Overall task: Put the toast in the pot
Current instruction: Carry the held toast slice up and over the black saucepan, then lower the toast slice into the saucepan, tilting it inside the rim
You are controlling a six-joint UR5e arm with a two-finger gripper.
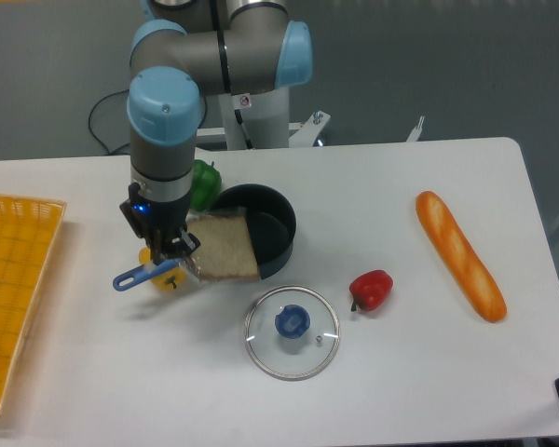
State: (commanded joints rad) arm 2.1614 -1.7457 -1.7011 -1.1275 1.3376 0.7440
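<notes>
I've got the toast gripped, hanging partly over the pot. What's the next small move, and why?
Probably shift the gripper a little further toward the pot's centre before letting go. The toast overlaps only the near left rim, with its gripped edge outside the pot above the blue handle, so a release here might leave it propped on the rim.

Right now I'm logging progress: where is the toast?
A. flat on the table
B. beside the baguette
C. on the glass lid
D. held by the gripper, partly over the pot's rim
D: the gripper clamps the toast at its left edge, its right part over the pot rim.
</notes>
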